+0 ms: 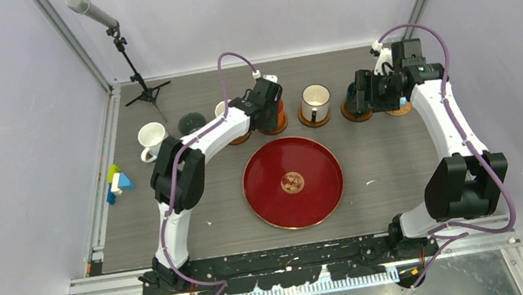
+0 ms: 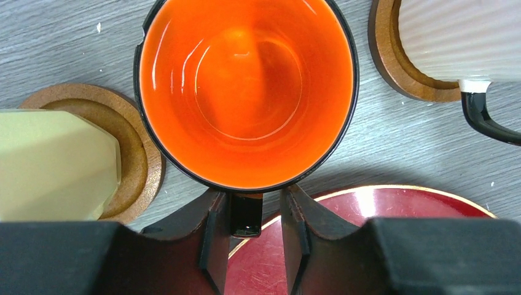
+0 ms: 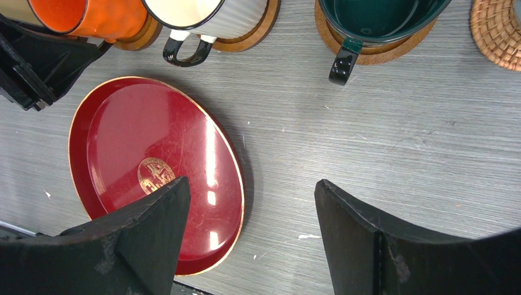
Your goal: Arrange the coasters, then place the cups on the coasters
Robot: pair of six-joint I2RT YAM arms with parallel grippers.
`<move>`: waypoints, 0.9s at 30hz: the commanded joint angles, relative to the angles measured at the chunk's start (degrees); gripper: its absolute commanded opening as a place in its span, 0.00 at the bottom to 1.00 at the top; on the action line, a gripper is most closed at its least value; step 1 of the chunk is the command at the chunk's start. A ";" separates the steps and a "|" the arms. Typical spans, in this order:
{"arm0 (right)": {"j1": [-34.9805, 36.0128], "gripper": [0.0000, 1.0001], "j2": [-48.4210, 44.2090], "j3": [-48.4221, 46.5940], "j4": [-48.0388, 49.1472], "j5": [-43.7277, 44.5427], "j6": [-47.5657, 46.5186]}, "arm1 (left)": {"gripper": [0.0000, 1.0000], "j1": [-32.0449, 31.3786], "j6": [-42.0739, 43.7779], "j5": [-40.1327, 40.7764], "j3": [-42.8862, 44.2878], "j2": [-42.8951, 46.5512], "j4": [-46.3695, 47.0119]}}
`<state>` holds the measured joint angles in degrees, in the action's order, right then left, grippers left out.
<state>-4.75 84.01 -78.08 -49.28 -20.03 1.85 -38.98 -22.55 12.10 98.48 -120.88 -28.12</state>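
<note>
The orange cup (image 2: 246, 92) stands on a coaster (image 3: 140, 37) in the back row. My left gripper (image 2: 253, 196) straddles its black handle (image 2: 246, 215). The jaws are slightly apart, with a gap on the right side. To its left a pale yellow cup (image 2: 55, 166) sits on a coaster (image 2: 132, 147). To its right a white ribbed cup (image 2: 458, 37) sits on another coaster (image 2: 393, 55). A dark teal cup (image 3: 375, 18) rests on a coaster (image 3: 381, 55). My right gripper (image 3: 252, 190) hangs open over bare table, holding nothing.
The large red tray (image 1: 292, 182) lies mid-table, just in front of the cups. A woven mat (image 3: 497, 34) lies at the far right. A white cup (image 1: 151, 138) and a dark cup (image 1: 191, 121) stand at the left. Coloured blocks (image 1: 115, 183) and a microphone stand (image 1: 132, 73) are further left.
</note>
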 commanded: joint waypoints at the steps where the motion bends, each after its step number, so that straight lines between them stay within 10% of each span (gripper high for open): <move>1: -0.30 0.79 -0.15 -1.12 0.97 -0.09 0.23 | 0.35 -0.04 -1.23 -1.87 2.68 0.34 1.03; 15: -0.34 0.79 -0.25 -1.20 0.96 -0.13 0.13 | 0.38 -0.52 -0.77 -4.20 2.19 1.13 1.84; 27: -0.33 0.79 0.02 -1.95 0.95 -1.65 0.06 | 0.61 -0.48 3.57 -3.55 1.06 5.21 2.88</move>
<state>-4.75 84.03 -78.11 -49.28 -20.27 1.85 -39.31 -21.69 8.25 98.59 -120.84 -27.44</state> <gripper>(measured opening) 0.786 0.552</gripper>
